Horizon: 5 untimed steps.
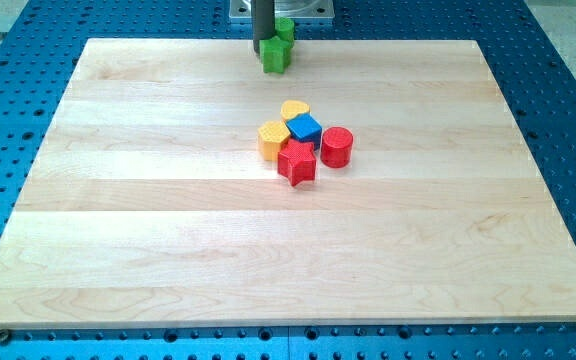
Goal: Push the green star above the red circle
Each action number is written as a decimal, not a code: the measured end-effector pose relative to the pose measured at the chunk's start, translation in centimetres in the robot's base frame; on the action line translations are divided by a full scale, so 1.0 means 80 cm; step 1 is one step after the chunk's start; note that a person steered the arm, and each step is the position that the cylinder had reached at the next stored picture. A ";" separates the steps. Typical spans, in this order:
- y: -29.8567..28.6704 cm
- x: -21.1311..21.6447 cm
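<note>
A green star (276, 56) sits at the top middle of the wooden board (168, 220). A second green block (285, 29) lies just above it at the board's top edge, partly hidden by the rod. My tip (263, 54) is at the green star's left side, touching or nearly touching it. The red circle (337, 146) stands lower down, near the board's middle, at the right end of a cluster.
The cluster beside the red circle holds a red star (297, 162), a blue block (305, 128), a yellow heart (294, 109) and a yellow-orange block (273, 138). A blue perforated table (28, 30) surrounds the board.
</note>
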State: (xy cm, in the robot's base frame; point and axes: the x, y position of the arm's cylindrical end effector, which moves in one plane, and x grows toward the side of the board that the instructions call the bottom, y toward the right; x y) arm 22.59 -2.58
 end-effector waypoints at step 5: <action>0.126 0.146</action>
State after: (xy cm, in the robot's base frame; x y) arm 34.30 7.54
